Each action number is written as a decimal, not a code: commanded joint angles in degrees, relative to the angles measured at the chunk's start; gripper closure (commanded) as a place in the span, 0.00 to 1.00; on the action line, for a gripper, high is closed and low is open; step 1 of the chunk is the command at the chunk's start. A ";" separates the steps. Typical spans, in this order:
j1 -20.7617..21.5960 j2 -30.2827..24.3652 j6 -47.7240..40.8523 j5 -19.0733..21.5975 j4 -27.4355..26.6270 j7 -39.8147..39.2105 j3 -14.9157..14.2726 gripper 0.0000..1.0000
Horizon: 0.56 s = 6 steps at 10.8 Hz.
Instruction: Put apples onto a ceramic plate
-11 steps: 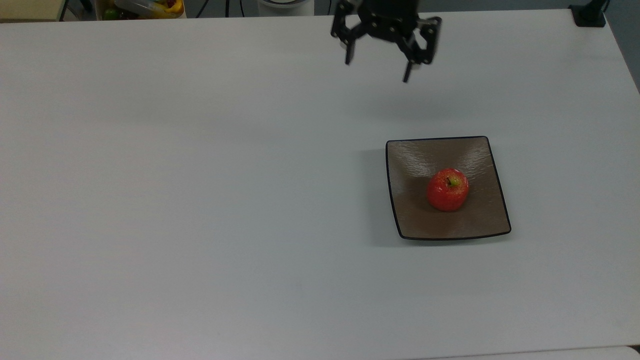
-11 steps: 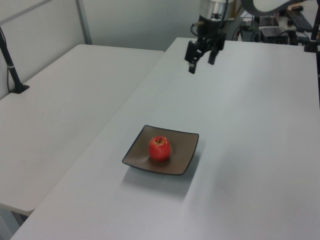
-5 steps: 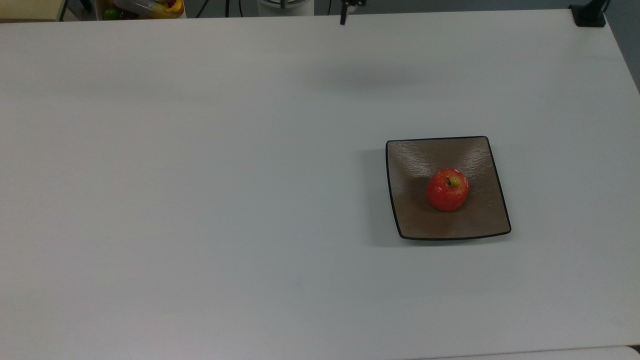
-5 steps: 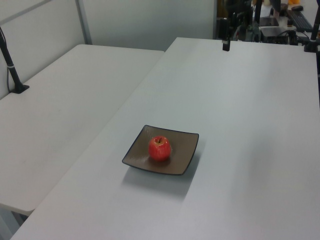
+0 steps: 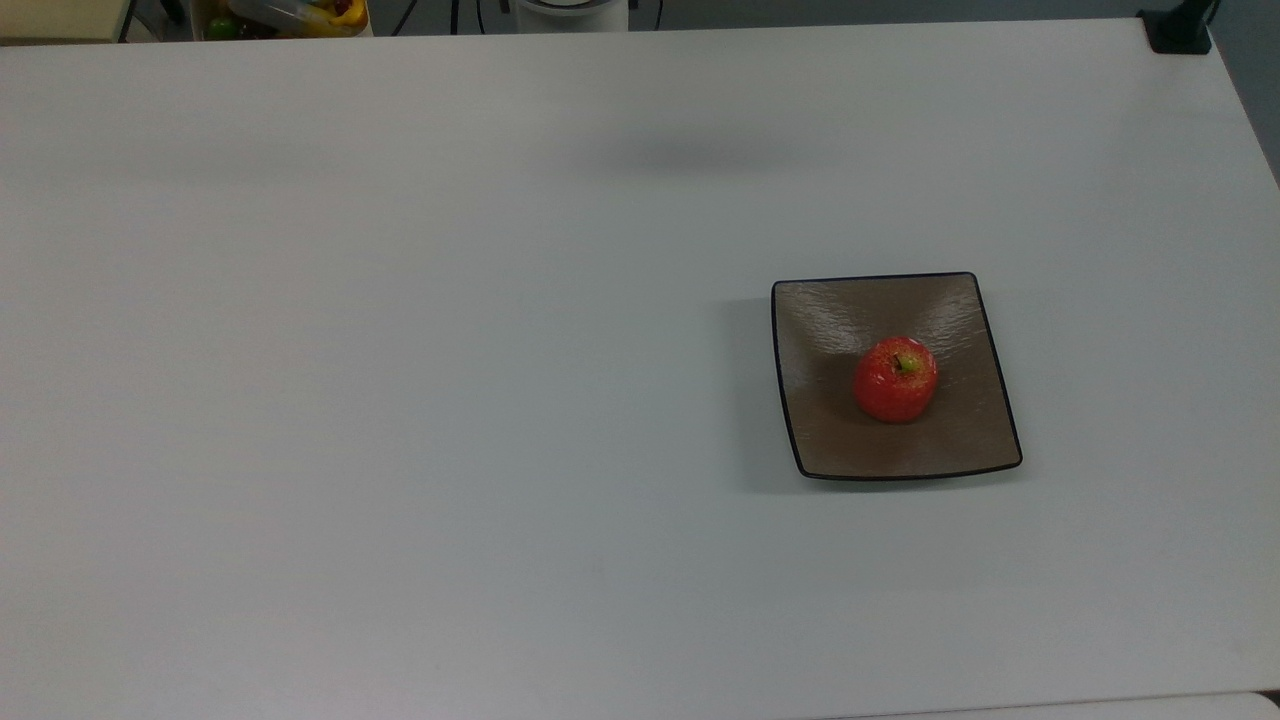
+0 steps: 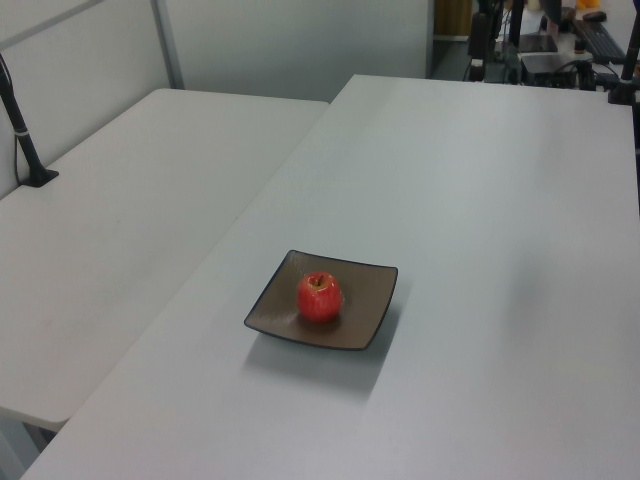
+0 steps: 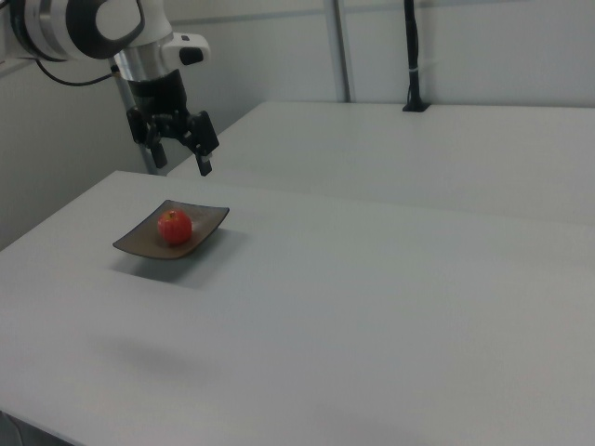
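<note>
Jaws stand wide apart and hold nothing; in the right view they hang from the white and black robot arm (image 7: 93, 23), high over the far side of the worktop and well apart from the plate. I judge that this height is chosen so that the arm cannot touch the fruit, and that the wide opening is what a finished placing looks like.

Largest in the scene is the long pale grey worktop (image 5: 400, 400). It carries only the plate and the fruit, so nothing stands in the way of the arm.

Next is the square brown-taupe ceramic plate with a thin dark rim and rounded corners (image 5: 830, 320). It lies flat toward the top view's right, away from every edge of the worktop. Its surface sinks a little to the middle, and this form probably keeps a round thing from rolling off.

Smallest is the small round red apple with a yellow-green patch around its short brown stem (image 5: 895, 380). It sits upright near the middle of the plate, a little toward the top view's right, with the stem pointing up, and it touches only the plate. From this position I judge that the task is done, because only one apple is present and it rests on the plate.
</note>
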 commanded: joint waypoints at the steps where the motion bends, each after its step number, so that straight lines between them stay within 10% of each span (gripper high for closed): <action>1: -0.95 -1.75 5.80 1.49 -3.46 -5.28 -0.01 0.00; 6: -1.04 -1.67 5.83 1.58 -3.46 -5.28 0.16 0.00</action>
